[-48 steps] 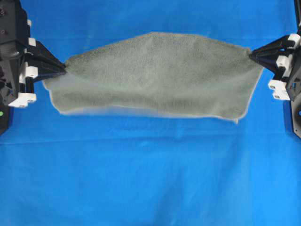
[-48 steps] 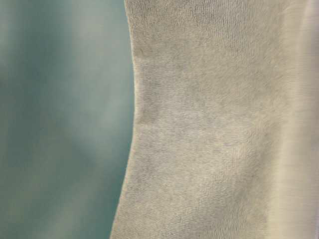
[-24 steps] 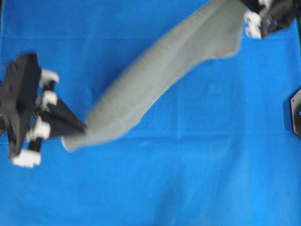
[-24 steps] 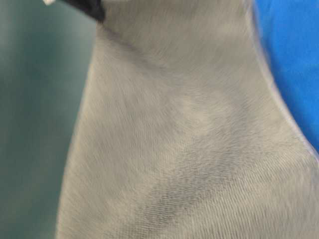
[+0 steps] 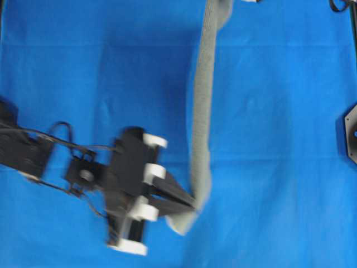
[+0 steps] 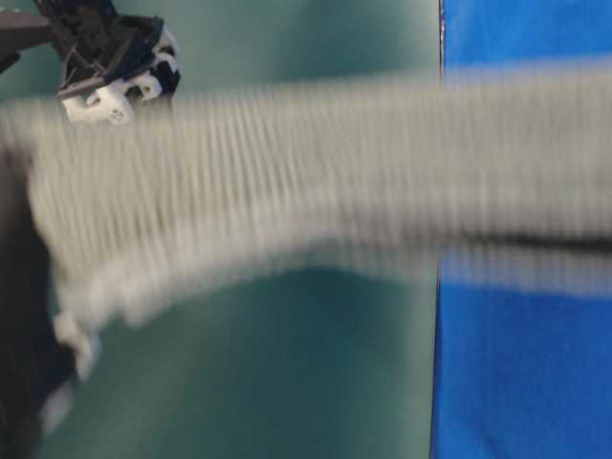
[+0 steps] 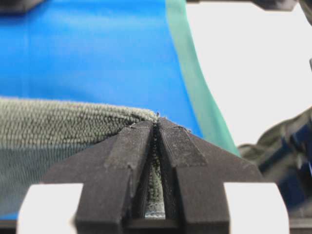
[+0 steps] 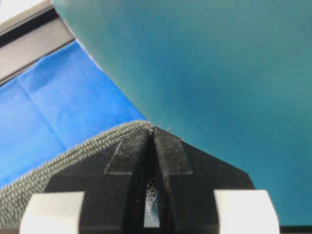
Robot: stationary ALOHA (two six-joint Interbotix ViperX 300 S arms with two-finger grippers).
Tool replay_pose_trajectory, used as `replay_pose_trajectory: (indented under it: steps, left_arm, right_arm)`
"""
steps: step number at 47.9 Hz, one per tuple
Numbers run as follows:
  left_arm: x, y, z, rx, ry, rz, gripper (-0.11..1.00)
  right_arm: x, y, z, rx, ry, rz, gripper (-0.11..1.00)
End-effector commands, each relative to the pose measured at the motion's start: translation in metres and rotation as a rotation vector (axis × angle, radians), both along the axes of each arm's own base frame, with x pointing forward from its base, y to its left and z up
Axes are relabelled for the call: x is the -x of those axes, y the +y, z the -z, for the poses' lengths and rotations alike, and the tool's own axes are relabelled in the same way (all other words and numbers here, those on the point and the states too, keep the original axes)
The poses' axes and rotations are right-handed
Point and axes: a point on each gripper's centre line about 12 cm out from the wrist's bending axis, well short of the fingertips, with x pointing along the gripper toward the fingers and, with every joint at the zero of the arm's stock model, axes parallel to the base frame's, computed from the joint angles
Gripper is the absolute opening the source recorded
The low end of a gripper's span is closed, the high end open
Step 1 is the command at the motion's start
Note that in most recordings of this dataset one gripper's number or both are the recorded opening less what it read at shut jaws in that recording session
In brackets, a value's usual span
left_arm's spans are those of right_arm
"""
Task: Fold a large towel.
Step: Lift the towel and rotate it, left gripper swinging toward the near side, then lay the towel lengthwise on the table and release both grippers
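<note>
From overhead, the towel (image 5: 202, 106) hung edge-on as a narrow grey band, stretched from the top edge of the picture down to the left gripper (image 5: 192, 205), whose fingers were pinched shut on its lower corner. Bare blue sheet (image 5: 279, 167) lay wide on both sides of the band.

At table level, the towel (image 6: 316, 182) was a blurred band across the whole frame, a gripper (image 6: 115, 72) above its left part.

The left wrist view showed the fingers (image 7: 122, 165) clamped on the towel's hem (image 7: 73, 119), the sheet behind.

In the right wrist view, the right gripper (image 8: 152, 134) likewise pinched a towel corner (image 8: 73, 158).
</note>
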Motion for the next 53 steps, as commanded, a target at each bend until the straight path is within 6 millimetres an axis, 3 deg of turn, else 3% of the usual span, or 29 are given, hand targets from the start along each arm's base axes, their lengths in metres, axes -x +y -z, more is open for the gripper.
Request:
replay_pose_trajectory:
  steps: [1, 16, 21, 25, 31, 45, 53]
  left_arm:
    - [-0.015, -0.023, -0.022, 0.008, -0.069, 0.042, 0.03]
    - [-0.098, -0.053, -0.018, 0.031, -0.144, 0.038, 0.03]
    - [-0.116, -0.06, -0.012, 0.035, -0.151, 0.038, 0.03]
    - [-0.119, -0.061, -0.003, 0.038, -0.125, 0.035, 0.03]
    - [-0.102, -0.057, 0.019, 0.034, -0.05, 0.031, 0.03]
    - [-0.009, -0.047, 0.099, 0.221, 0.197, -0.043, 0.03]
    - [0.031, -0.033, 0.135, 0.307, 0.281, -0.101, 0.03]
  right_arm:
    - [0.014, -0.01, -0.016, 0.03, -0.014, 0.048, 0.03]
    - [0.087, 0.019, -0.016, 0.033, 0.077, 0.168, 0.03]
    - [0.099, 0.024, -0.014, 0.02, 0.101, 0.197, 0.03]
    - [0.098, 0.023, -0.007, 0.005, 0.127, 0.203, 0.03]
    - [0.075, 0.016, 0.017, -0.032, 0.184, 0.167, 0.03]
    - [-0.014, 0.006, 0.081, -0.086, 0.256, -0.02, 0.03]
    - [-0.058, 0.007, 0.103, -0.088, 0.264, -0.102, 0.03]
